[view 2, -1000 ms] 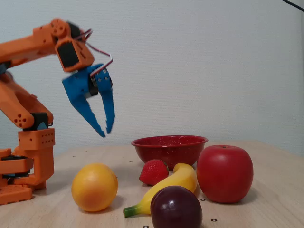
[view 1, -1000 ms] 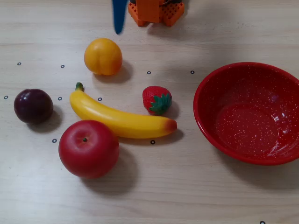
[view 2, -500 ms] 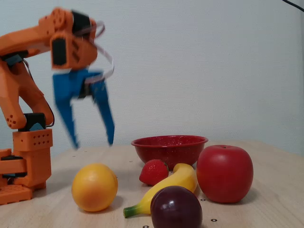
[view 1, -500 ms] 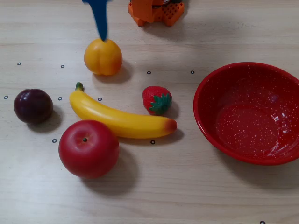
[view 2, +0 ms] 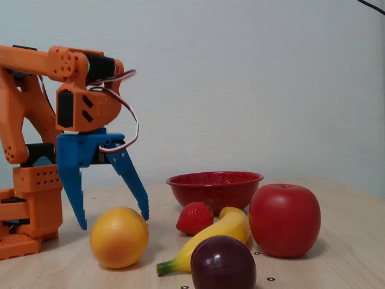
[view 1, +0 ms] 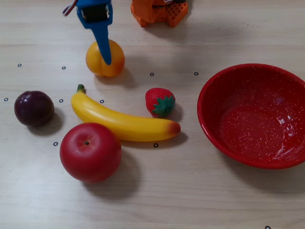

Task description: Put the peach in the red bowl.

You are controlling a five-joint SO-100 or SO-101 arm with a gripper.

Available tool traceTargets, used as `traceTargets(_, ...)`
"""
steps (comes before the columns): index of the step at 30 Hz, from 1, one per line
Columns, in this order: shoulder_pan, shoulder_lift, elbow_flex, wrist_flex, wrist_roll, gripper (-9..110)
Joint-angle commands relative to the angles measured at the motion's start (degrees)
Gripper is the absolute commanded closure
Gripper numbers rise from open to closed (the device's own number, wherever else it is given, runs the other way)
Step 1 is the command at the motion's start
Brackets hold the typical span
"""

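Observation:
The peach [view 1: 105, 59] [view 2: 119, 238] is a round yellow-orange fruit lying on the table near the arm's base. My gripper [view 1: 102, 45] [view 2: 114, 221], with blue fingers, is open and hangs directly over it. In the fixed view one fingertip is on each side of the peach's top, not closed on it. In the overhead view only one blue finger [view 1: 103, 43] shows, lying across the peach. The red bowl [view 1: 209, 119] [view 2: 215, 180] with white speckles stands empty at the right of the overhead view, well away from the peach.
A yellow banana [view 1: 121, 121] [view 2: 225, 229], a strawberry [view 1: 160, 102] [view 2: 195, 218], a red apple [view 1: 90, 151] [view 2: 284, 220] and a dark plum [view 1: 34, 108] [view 2: 223, 264] lie on the wooden table. The orange arm base [view 1: 159, 12] [view 2: 30, 205] stands behind the peach.

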Motion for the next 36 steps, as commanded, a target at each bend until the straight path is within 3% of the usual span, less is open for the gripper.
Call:
traceTargets(1, 0.35, 0.26, -2.02, -1.76, -1.41, 62)
traceTargets(36, 1.58, -12.3, 0.18, -10.99, 2.02, 58)
